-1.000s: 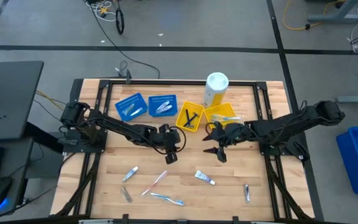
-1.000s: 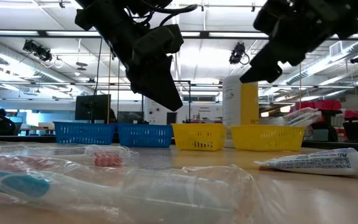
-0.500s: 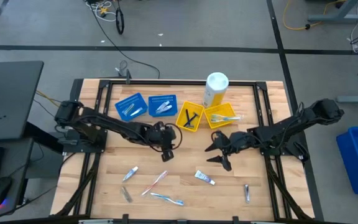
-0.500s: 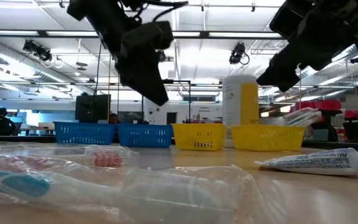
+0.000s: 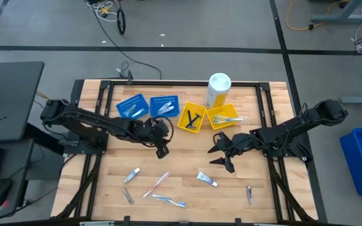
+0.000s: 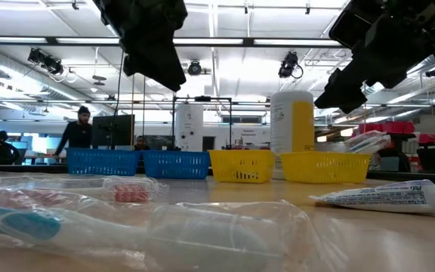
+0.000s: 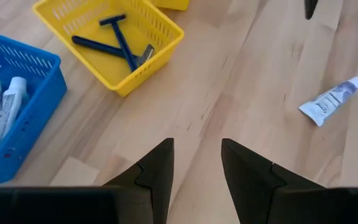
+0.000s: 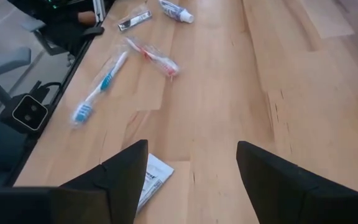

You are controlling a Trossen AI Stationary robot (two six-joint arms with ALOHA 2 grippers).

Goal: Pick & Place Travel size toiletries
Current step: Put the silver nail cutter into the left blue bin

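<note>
Left gripper (image 5: 161, 150): above the worktop (image 5: 187, 179) centre-left, at 6 o'clock of the blue baskets; jaws released, a gap between the fingers (image 7: 156, 171), nothing held.
Right gripper (image 5: 222, 154): above the worktop right of centre, at 6 o'clock of the yellow baskets; jaws spread wide, empty.
Razors (image 7: 118, 43): two dark blue, crossed, inside the left yellow basket (image 5: 191, 118).
Right yellow basket (image 5: 222, 116): holds toothbrushes.
Blue baskets (image 5: 132, 107): two, side by side at the far edge, silvery-white tubes (image 7: 5, 106) inside.
Yellow bottle (image 5: 218, 89): upright, white cap, at 12 o'clock of the yellow baskets.
Loose on worktop, near edge: toothpaste tube (image 5: 207, 179) at 7 o'clock of the right gripper; pink toothbrush (image 5: 157, 184); blue toothbrush (image 5: 170, 201); small tube (image 5: 131, 175); wrapped items (image 5: 127, 196) and (image 5: 249, 194).
</note>
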